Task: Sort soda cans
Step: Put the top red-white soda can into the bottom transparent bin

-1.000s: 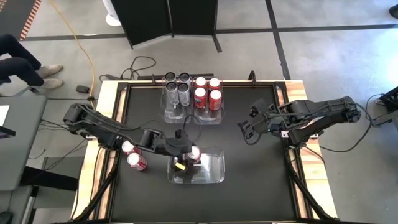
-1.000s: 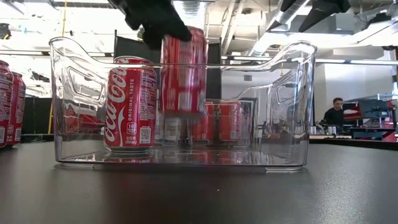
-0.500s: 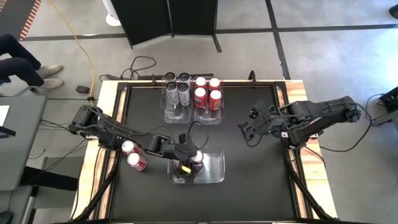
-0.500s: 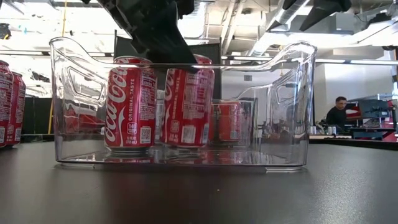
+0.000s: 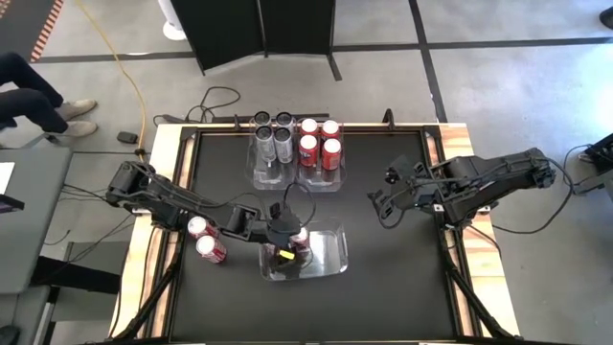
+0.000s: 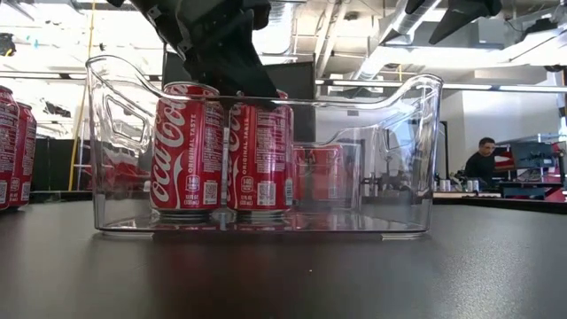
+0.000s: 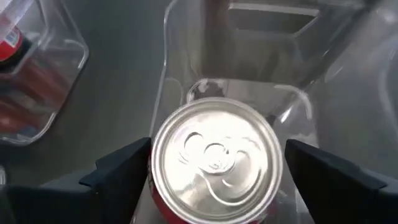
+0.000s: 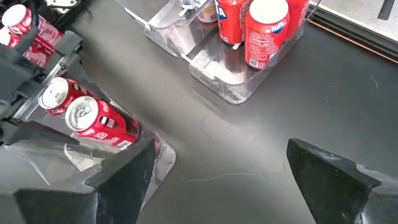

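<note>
Left gripper (image 7: 214,177) hangs directly over the upright red can (image 6: 259,151) in the near bin (image 6: 407,159), fingers spread off its sides; straight up clears it.

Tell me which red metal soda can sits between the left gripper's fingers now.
The red metal soda can inside the near clear plastic bin, between the left gripper fingers; its twin stands beside it, unstraddled.
</note>
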`<move>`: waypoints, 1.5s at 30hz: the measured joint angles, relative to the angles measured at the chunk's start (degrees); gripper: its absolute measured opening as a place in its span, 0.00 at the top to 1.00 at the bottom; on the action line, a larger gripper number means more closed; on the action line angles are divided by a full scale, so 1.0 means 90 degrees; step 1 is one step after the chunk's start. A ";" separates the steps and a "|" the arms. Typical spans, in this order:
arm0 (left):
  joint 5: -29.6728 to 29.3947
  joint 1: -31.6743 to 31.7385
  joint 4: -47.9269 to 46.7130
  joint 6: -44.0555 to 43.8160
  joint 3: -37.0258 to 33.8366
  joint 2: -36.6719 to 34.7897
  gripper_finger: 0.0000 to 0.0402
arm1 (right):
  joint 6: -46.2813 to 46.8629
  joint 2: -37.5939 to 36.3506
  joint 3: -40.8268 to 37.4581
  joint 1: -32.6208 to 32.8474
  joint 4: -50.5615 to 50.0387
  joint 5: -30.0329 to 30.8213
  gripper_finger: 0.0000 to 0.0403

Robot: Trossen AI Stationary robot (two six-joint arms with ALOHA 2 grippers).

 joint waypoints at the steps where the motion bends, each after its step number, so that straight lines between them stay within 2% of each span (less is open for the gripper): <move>1: -0.0004 0.0002 0.0004 -0.0018 0.0005 -0.0036 0.09 | -0.0003 0.0000 0.0000 0.0000 0.0000 0.0000 0.06; 7: -0.0295 0.0066 -0.0078 -0.0100 0.0005 -0.0479 0.09 | -0.0103 0.0000 0.0000 -0.0002 0.0005 0.0000 0.06; 10: -0.0595 0.0158 -0.0427 -0.0498 0.0007 -0.0903 0.08 | -0.0153 0.0000 0.0000 -0.0002 0.0009 0.0000 0.06; 14: -0.1007 0.0328 -0.2462 -0.2209 0.0206 -0.1763 0.09 | -0.0212 0.0000 0.0000 -0.0002 0.0021 -0.0001 0.06; 19: -0.1104 0.0336 -0.5180 -0.4765 0.0282 -0.2752 0.13 | -0.0337 0.0000 0.0000 -0.0007 0.0046 -0.0002 0.06; 23: -0.0554 0.0280 -0.6715 -0.6059 0.0282 -0.3222 0.16 | -0.0453 0.0000 0.0000 -0.0074 0.0069 0.0000 0.06; 29: 0.0596 0.0274 -0.8157 -0.6987 0.0282 -0.3524 0.18 | -0.0717 0.0000 0.0000 -0.0241 0.0135 -0.0002 0.06; 36: 0.1494 0.0272 -0.8702 -0.7483 0.0279 -0.3523 0.18 | -0.1002 0.0000 0.0000 -0.0394 0.0211 -0.0083 0.06; 45: 0.1633 0.0272 -0.8783 -0.7748 -0.0101 -0.3535 0.18 | -0.1306 0.0000 0.0000 -0.0442 0.0255 -0.0126 0.06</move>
